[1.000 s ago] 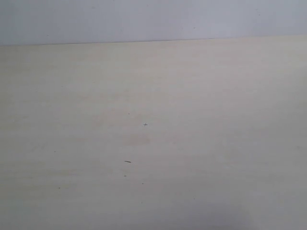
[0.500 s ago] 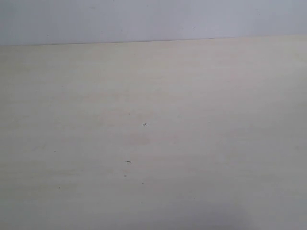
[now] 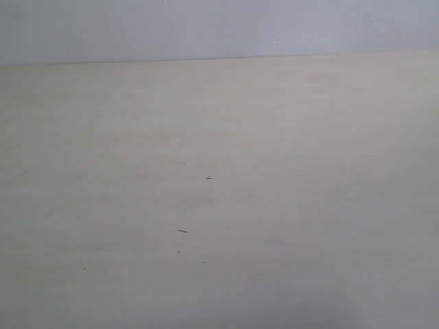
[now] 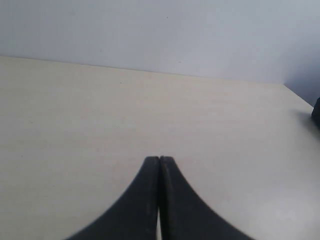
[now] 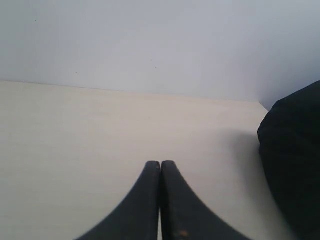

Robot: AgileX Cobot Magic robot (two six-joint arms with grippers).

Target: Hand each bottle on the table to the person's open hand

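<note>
The pale beige table [image 3: 288, 171] fills the exterior view, with a few tiny dark specks [image 3: 182, 231] near its middle. No bottles and no hand show in any view. My left gripper [image 4: 159, 159] is shut, its two black fingers pressed together with nothing between them, well above the table [image 4: 75, 110]. My right gripper [image 5: 160, 163] is likewise shut and holds nothing, above the table [image 5: 75, 130]. Neither arm appears in the exterior view.
A grey-white wall [image 3: 206, 27] rises behind the table's far edge. A large dark rounded object [image 5: 295, 160] stands at the table's side in the right wrist view. A small dark shape [image 4: 316, 112] sits at the table edge in the left wrist view.
</note>
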